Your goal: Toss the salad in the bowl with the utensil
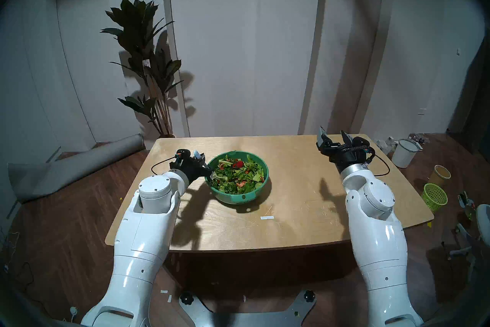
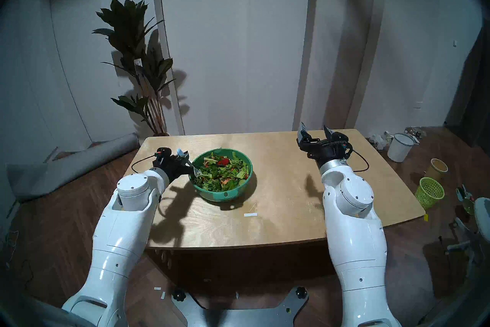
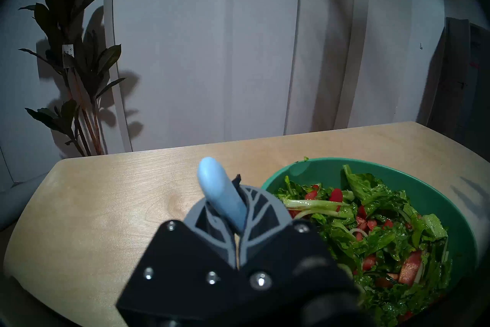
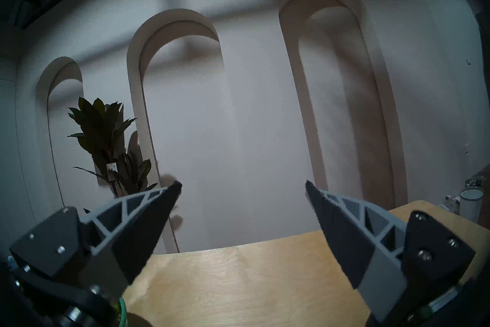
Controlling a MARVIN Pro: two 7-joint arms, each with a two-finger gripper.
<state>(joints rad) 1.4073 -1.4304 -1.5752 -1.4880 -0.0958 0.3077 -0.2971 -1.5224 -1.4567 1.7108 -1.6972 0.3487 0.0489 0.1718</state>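
- Left gripper (image 1: pixel 202 163) is clamped tight on the fork (image 3: pixel 224 197), blue handle poking up, tines at the bowl's left rim.
- Green bowl (image 1: pixel 240 197) with salad (image 1: pixel 238 175) sits mid-table (image 1: pixel 305 199).
- Right gripper (image 4: pixel 242 189) hangs spread wide, empty, well off to the right.

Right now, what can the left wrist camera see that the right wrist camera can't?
Only the left wrist view clearly shows the green bowl of salad and the blue fork squeezed in the left gripper. Only the right wrist view shows the open, empty right gripper and a white bucket. Both show the wooden table, the plant and the arched wall.
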